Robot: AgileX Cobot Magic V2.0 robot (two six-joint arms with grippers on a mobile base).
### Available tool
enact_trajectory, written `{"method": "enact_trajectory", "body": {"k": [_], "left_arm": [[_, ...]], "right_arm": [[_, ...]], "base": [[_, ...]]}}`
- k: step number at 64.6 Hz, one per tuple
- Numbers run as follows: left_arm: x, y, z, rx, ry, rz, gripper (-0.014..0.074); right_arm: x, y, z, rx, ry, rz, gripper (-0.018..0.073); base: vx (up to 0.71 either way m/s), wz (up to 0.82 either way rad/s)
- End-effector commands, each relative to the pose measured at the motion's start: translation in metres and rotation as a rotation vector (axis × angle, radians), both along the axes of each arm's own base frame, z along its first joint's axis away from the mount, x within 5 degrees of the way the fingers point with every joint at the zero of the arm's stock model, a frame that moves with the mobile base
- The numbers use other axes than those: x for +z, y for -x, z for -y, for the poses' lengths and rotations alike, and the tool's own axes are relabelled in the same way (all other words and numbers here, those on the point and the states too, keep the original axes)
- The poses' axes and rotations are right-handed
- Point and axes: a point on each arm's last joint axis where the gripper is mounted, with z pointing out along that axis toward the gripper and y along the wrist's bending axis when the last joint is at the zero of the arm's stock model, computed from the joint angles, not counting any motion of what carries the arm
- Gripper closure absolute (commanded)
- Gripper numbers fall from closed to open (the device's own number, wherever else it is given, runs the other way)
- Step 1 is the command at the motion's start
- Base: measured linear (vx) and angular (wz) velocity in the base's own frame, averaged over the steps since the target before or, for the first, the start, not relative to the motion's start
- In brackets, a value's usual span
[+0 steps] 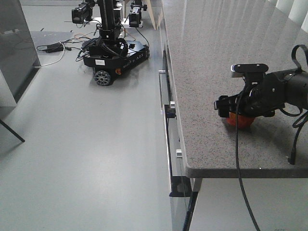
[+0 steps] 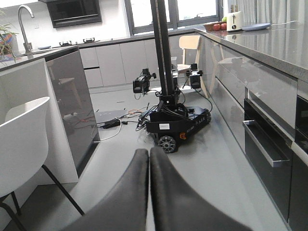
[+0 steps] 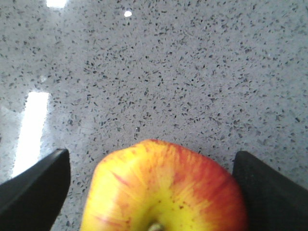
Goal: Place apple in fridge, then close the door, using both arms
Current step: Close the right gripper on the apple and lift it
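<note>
Right gripper (image 3: 153,192): fingers (image 3: 33,185) apart, one on each side of the apple (image 3: 163,187). A gap shows only on the left side. Apple sits on the counter (image 1: 216,57), near its front edge. Left gripper (image 2: 149,187): fingers together, empty, pointing out across the floor. Risk: uneven closing nudges the round apple, so it rolls toward the edge or slips from the fingers.

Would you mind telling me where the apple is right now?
The apple sits on the speckled grey counter, close to its near edge at the right of the front view, between the open fingers of the right gripper.
</note>
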Motion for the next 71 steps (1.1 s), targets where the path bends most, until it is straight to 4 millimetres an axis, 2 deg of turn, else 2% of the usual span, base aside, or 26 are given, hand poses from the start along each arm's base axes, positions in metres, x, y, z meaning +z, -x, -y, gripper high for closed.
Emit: {"method": "enact_trajectory", "body": {"k": [1,7,17,31,38,45,49,56,62,71], "left_arm": [[-0.002,0.000,-0.001,0.008,0.005,0.057,0.0601],[-0.002,0.000,-0.001,0.008,0.005,0.057,0.0601],[-0.002,0.000,-0.001,0.008,0.005,0.057,0.0601],[-0.002,0.000,-0.001,0.008,0.005,0.057,0.0601],[-0.002,0.000,-0.001,0.008,0.005,0.057,0.0601],[-0.002,0.000,-0.001,0.008,0.005,0.057,0.0601],[-0.002,0.000,-0.001,0.008,0.005,0.057,0.0601],[-0.002,0.000,-0.001,0.008,0.005,0.057,0.0601],[-0.002,0.000,-0.001,0.008,0.005,0.057,0.0601],[-0.002,0.000,-0.001,0.008,0.005,0.057,0.0601]], "right_arm": [[0.031,-0.003,0.002,0.005,0.000,0.122,-0.0060],[0.030,-0.002,0.002,0.003,0.002,0.104,-0.0019],[0.028,0.000,0.003,-0.001,0.008,0.068,0.0104],[0.033,0.003,0.004,-0.003,0.010,0.061,0.0361],[0.054,0.010,0.004,0.003,0.007,0.122,0.0467],[0.092,0.023,0.004,0.003,-0.008,0.221,0.0541],[0.116,0.034,0.006,0.002,-0.014,0.282,0.0570],[0.150,0.055,0.008,0.002,-0.019,0.374,0.0568],[0.168,0.067,0.009,0.002,-0.023,0.423,0.0568],[0.179,0.076,0.010,0.002,-0.027,0.458,0.0568]], "base": [[0.00,0.00],[0.00,0.00],[0.00,0.00],[0.00,0.00],[0.00,0.00],[0.00,0.00],[0.00,0.00],[0.00,0.00],[0.00,0.00],[0.00,0.00]]}}
